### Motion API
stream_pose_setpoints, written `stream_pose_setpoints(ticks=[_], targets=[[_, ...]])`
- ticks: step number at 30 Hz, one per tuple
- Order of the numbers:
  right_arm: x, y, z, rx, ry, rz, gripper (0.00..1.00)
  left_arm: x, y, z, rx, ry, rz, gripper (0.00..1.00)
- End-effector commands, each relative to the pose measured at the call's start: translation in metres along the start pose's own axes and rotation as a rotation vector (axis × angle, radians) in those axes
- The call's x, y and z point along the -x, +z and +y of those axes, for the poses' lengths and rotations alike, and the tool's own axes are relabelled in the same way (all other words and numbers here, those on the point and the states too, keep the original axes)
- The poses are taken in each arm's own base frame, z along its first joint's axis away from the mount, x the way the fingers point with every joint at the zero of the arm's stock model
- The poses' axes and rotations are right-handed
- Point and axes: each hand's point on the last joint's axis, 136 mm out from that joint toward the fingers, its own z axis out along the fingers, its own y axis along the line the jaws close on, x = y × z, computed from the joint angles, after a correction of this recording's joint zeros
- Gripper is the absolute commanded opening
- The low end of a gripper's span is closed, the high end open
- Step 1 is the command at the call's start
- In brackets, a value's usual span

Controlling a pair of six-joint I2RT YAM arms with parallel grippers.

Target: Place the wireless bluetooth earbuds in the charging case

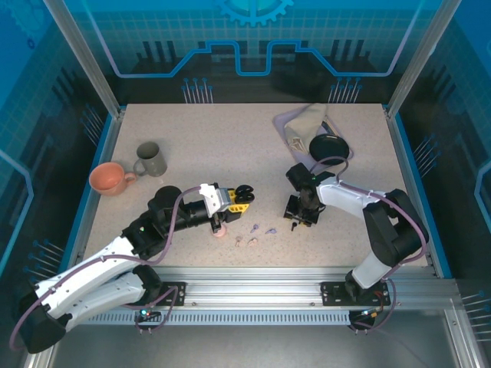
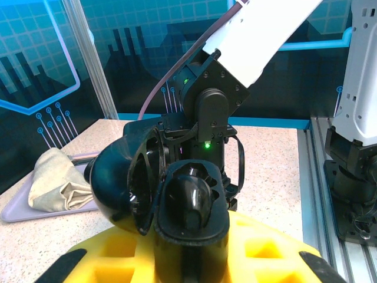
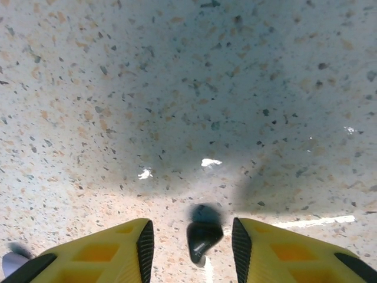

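My left gripper (image 1: 232,201) is shut on a black charging case (image 2: 191,236), held upright between its yellow fingers (image 2: 265,253). The case's round lid (image 2: 115,183) hangs open to the left, and a glossy black shape sits in its hollow. My right gripper (image 3: 192,236) points straight down at the table, open. A black earbud (image 3: 202,239) lies between its pads, touching neither. On the table between the arms lie two lavender earbuds (image 1: 254,227) (image 1: 270,230) and two pale pink earbuds (image 1: 239,241) (image 1: 252,241). In the top view my right gripper (image 1: 301,221) hovers just right of them.
A small pink round case (image 1: 220,232) lies under the left gripper. An orange cup (image 1: 107,178) and a grey mug (image 1: 151,159) stand at the left. A tray (image 1: 288,119) with a beige cloth (image 1: 305,124) and a black round object (image 1: 328,146) sit at the back right.
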Motion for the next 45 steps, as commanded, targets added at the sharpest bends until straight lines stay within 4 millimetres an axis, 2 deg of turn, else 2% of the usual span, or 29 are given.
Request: stream_pose_setpoints(ticks=[1,15,31,45], targets=[[0.000,-0.007,-0.006,-0.022,-0.034,-0.002,0.44,0.004,0.001,-0.006,-0.029,0.023,-0.010,0.02],[-0.005,0.004,0.000,-0.066,-0.103,0.060,0.42,0.004,0.000,-0.006,-0.028,0.018,-0.009,0.02],[-0.012,0.009,-0.008,-0.140,-0.121,0.096,0.38,0.005,-0.005,-0.007,-0.023,0.023,-0.021,0.02],[-0.012,0.021,-0.004,-0.158,-0.133,0.115,0.31,0.005,-0.006,-0.007,-0.023,0.019,-0.020,0.02]])
